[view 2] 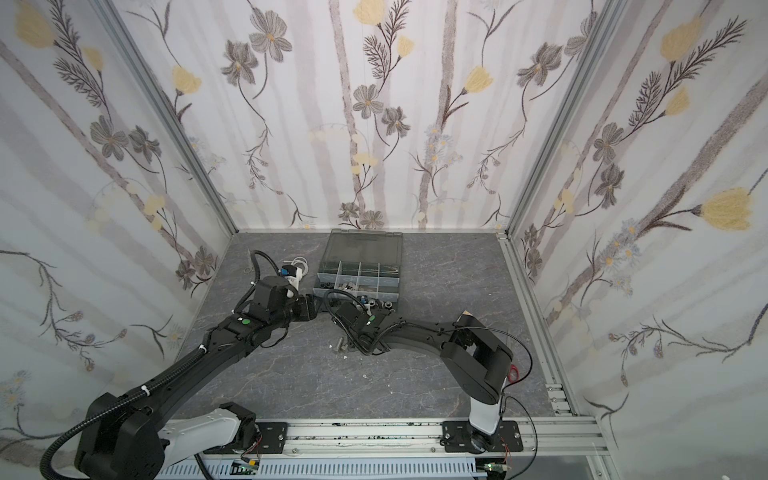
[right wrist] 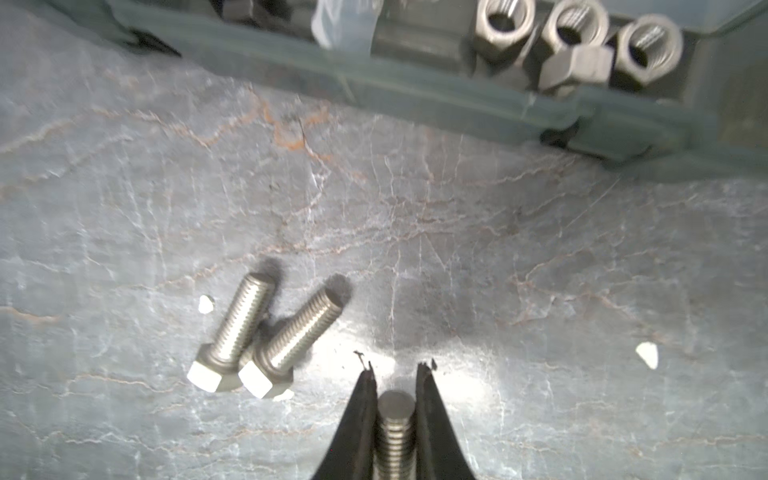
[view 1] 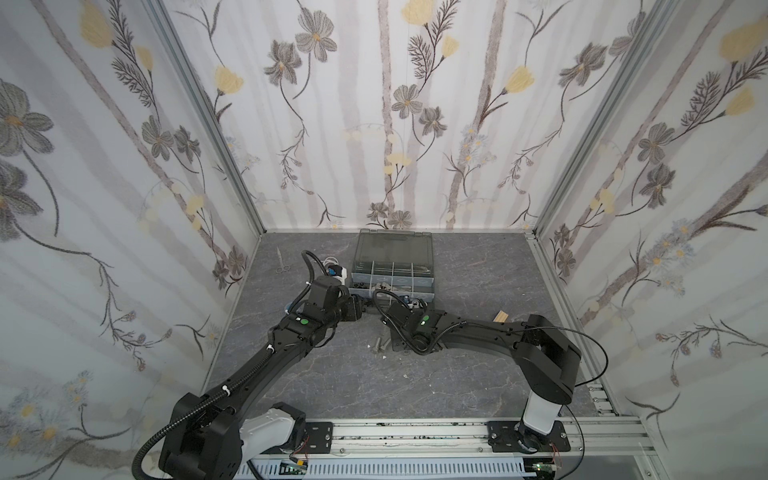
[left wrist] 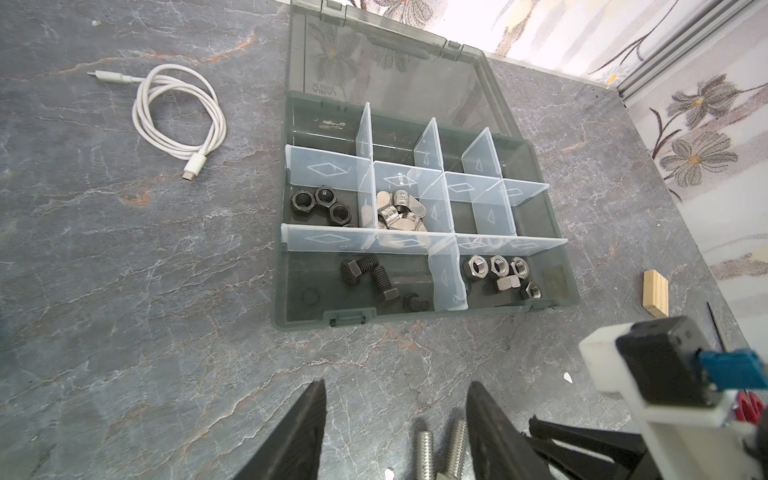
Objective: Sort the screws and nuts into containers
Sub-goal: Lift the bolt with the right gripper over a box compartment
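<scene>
Loose screws point(right wrist: 239, 328): two silver ones, heads together on the table point(right wrist: 498, 249).
Right gripper point(right wrist: 397, 374): clamped on a silver screw point(right wrist: 395, 432).
Left gripper point(left wrist: 395, 399): jaws half apart, near the case.
Case point(left wrist: 299, 320): black screws point(left wrist: 374, 278) and silver nuts point(left wrist: 496, 266) in its front compartments point(left wrist: 446, 274).

Organizer case point(left wrist: 307, 320) open on grey table point(left wrist: 124, 291), lid swung back. Middle row: black hex nuts point(left wrist: 324, 201) in the end compartment on the cable side, wing nuts point(left wrist: 401, 212) in the next. Latch-side row — black bolts point(left wrist: 376, 276) and silver hex nuts point(left wrist: 498, 268), one divider between. White cable point(left wrist: 178, 112) coiled beside case; wooden block point(left wrist: 656, 293) on the opposite side. Left gripper point(left wrist: 395, 386) jaws apart — two silver bolts point(left wrist: 440, 451) on the table between them.
</scene>
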### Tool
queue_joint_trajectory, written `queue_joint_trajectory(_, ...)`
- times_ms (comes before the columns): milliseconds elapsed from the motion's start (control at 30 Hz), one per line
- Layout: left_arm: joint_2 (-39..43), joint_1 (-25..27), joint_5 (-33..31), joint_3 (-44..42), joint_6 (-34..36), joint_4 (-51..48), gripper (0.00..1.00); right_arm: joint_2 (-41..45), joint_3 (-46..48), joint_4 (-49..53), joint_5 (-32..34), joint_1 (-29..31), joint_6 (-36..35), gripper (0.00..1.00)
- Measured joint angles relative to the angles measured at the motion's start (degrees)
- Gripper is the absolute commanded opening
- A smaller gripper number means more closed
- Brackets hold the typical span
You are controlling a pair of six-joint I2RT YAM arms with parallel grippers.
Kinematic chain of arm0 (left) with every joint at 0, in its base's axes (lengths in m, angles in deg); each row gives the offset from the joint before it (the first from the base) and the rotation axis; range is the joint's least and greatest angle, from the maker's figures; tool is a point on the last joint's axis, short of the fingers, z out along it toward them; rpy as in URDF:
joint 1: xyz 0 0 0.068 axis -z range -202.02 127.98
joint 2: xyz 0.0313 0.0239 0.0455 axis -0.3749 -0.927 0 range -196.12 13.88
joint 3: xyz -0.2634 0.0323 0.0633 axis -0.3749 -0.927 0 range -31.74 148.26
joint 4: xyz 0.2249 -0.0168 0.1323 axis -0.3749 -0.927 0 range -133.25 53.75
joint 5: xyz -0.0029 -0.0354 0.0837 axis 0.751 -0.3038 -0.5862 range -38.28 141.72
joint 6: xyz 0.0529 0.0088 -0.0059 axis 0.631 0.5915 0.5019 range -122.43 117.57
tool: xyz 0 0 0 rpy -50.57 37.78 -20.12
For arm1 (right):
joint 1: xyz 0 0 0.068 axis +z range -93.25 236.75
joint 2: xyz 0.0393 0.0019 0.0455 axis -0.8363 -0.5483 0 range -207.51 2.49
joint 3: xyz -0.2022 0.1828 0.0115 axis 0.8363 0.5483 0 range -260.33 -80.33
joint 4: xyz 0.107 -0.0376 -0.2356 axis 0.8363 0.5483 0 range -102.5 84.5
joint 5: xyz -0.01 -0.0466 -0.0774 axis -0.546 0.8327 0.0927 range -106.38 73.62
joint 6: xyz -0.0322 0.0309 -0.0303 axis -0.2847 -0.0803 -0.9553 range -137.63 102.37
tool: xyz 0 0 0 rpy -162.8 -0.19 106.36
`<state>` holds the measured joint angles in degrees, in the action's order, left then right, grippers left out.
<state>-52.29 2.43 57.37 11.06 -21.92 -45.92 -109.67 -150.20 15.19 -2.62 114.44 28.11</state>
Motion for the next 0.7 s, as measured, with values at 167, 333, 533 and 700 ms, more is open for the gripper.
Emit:
queue_joint_trajectory(167,-0.24,0.0,0.0,0.0,0.0,0.02,0.56,0.24,-4.85,0.07,0.31,-3.93,-3.23,0.1)
queue_joint_trajectory(333,-0.57,-0.02,0.2,0.22,0.0,0.0,0.57,-1.92,-12.37,-0.11,0.31,-9.73,-7.3,0.1)
queue_joint_trajectory(533,-0.59,-0.07,0.59,0.33,-0.31,0.02,0.57,-7.45,-22.27,-0.59,0.9,-15.37,-11.19,0.1)
queue_joint_trajectory(700,-0.5,-0.07,1.73,0.02,-1.11,0.02,0.57,-12.72,-28.24,-1.07,1.18,-17.59,-12.98,0.1)
